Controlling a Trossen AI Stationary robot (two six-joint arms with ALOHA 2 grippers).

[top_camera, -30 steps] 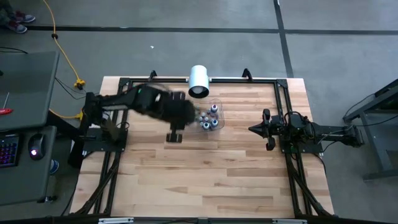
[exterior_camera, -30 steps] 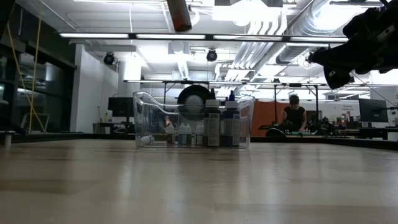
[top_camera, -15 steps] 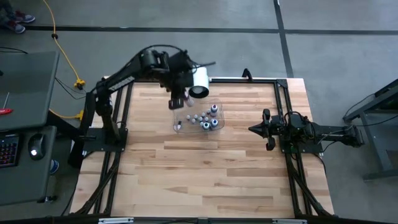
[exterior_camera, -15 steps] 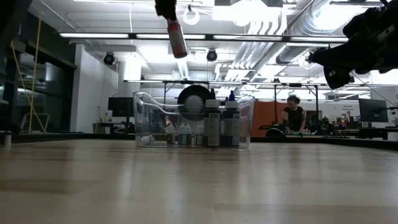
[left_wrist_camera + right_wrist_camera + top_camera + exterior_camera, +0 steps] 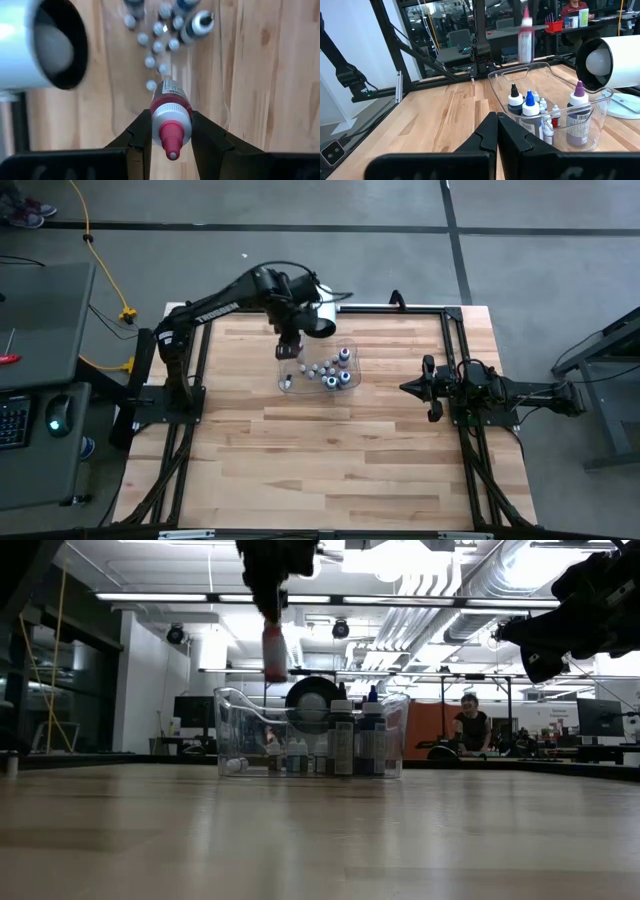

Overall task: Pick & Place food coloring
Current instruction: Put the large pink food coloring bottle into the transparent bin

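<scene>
Left gripper clamped on red-capped bottle, holding it by body, cap pointing back at wrist. Bottle hangs above clear tray, over tray's emptier end, away from big bottles.

Risks, as judgement:
- release from height: bottle bounces, tips small white-capped bottles in tray
- drift sideways: bottle strikes tray wall, lands on table
- white cylinder just behind tray; arm could clip it

Right gripper closed, empty, well apart from tray.
</scene>
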